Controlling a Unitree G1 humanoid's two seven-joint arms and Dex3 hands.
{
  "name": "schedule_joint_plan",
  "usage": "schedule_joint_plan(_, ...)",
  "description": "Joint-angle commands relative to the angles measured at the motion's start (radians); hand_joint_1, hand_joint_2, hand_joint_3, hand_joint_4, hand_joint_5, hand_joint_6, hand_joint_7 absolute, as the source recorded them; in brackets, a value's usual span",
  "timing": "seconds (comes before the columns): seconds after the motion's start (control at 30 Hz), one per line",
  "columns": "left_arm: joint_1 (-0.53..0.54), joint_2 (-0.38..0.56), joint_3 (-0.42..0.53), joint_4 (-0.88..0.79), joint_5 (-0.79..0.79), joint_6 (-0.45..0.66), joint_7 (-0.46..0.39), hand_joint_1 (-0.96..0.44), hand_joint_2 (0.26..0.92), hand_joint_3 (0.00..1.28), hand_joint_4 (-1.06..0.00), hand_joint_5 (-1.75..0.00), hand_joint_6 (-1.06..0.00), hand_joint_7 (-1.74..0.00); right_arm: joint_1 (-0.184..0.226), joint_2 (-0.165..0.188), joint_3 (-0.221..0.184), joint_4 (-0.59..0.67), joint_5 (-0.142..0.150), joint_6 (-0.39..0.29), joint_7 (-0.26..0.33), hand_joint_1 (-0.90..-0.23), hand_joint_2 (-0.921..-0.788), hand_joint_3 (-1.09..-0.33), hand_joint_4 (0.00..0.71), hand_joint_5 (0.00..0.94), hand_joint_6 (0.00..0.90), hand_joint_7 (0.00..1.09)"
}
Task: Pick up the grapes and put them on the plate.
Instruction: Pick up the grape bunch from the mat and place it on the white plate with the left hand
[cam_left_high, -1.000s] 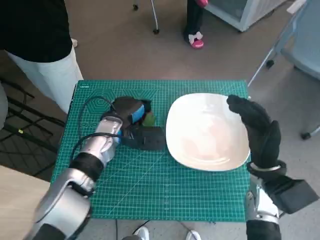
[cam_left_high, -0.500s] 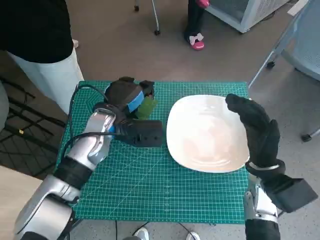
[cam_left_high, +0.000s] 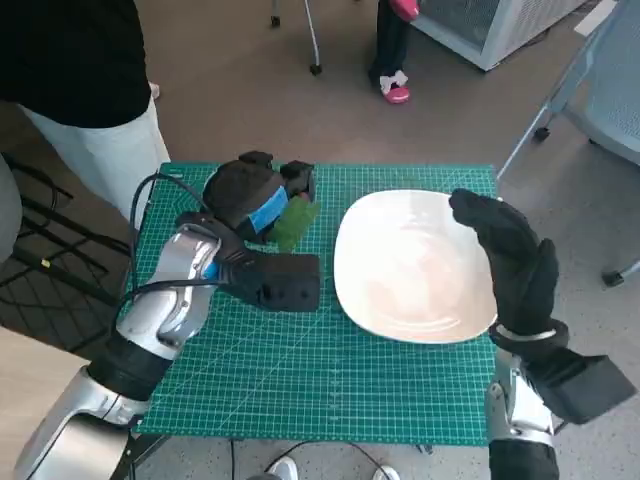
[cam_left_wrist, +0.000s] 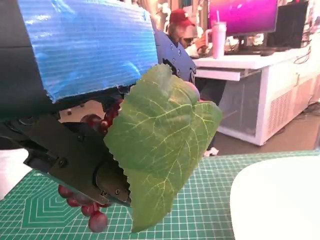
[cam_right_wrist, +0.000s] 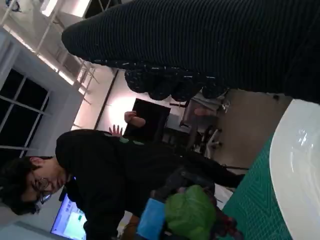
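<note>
Surface: green cutting mat (cam_left_high: 300, 380) is carrying the white plate (cam_left_high: 415, 265).
Left hand (cam_left_high: 255, 200): gripping the grapes (cam_left_wrist: 92, 215), lifted beside the plate.
Right hand (cam_left_high: 510, 255): hovering over the plate's rim, holding nothing.

Dark red grapes (cam_left_wrist: 95, 212) with green leaf (cam_left_wrist: 160, 145); white plate (cam_left_high: 415, 265); green gridded mat (cam_left_high: 330, 370).
</note>
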Motion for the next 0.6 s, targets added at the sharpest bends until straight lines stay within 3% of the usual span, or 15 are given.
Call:
schedule_joint_plan(0.03,-0.011,-0.002,0.014,0.001,0.001,-0.019,-0.002,0.0,0.921,0.12,-0.59,-1.27,-0.6,-1.19,0.009,0.0,-0.001,0.003,0.004,0.018,0.01,-0.605,-0.921,-0.874,0.389,0.001,0.037,0.4)
schedule_joint_plan(0.6,-0.084,-0.105,0.013,-0.096,0.003,-0.003,-0.06,0.0,0.921,0.12,-0.61,-1.38,-0.62,-1.04,0.029,-0.008,-0.007,-0.02,-0.009,0.008,-0.007,-0.608,-0.921,-0.87,0.392,0.002,0.04,0.4)
